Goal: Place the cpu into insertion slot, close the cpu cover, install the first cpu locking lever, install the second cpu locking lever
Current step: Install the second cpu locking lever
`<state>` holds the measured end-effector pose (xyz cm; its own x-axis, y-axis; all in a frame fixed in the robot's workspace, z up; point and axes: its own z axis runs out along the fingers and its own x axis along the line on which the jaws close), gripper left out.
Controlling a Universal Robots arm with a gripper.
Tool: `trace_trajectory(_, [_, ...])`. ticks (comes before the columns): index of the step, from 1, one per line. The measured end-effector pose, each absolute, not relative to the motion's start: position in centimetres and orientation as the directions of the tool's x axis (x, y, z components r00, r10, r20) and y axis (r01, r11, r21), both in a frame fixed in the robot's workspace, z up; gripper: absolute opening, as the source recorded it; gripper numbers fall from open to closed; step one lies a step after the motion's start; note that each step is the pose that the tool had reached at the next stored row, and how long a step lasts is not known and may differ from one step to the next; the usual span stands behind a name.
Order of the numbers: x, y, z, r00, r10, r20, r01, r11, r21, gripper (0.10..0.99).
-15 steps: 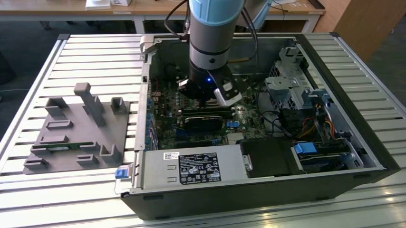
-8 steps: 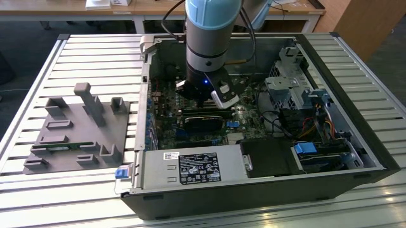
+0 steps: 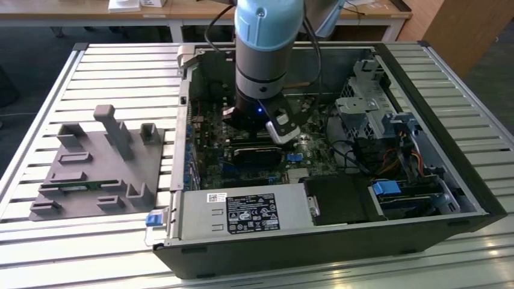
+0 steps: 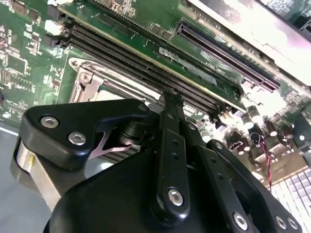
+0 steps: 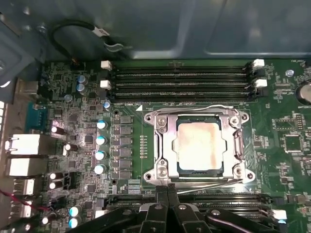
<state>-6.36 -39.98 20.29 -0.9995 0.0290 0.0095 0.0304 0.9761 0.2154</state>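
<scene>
The cpu [image 5: 200, 144] lies flat in the insertion slot [image 5: 200, 170] on the green motherboard [image 5: 286, 160], its pale silvery-beige face showing through the cut-out. The cpu cover [image 5: 167, 145] is folded down over it, a silvery frame around the chip's edges. Thin wire levers run along two opposite sides of the socket; one [image 5: 194, 108] lies on the side toward the long black memory slots [image 5: 180, 82], the other [image 5: 209, 180] on the side toward the gripper. Whether either is hooked under its catch cannot be made out.

In the first wrist view the gripper [image 5: 168, 191] sits at the socket's edge, its two black fingers pressed together with no gap, their tips just at the nearer lever. Whether they touch it is hard to tell.

In the second wrist view the gripper's black body covers most of the socket; only a corner of the silvery frame [image 4: 85, 80] shows beside it.

In the exterior view the arm [image 3: 261, 54] reaches straight down into the open computer case [image 3: 449, 198] and its wrist hides the socket. A grey fixture block [image 3: 96, 171] stands on the slatted table [image 3: 48, 102], toward the exterior view's left of the case.
</scene>
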Motion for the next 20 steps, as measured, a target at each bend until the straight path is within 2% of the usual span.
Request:
trace_trajectory(8, [-6.53, -40.38, 19.81, -1.0, 0.029, 0.01, 0.031, 0.97, 0.242, 0.106])
trace_trajectory(20, [-7.29, -40.58, 19.44, -1.0, 0.028, 0.011, 0.03, 0.965, 0.259, 0.106])
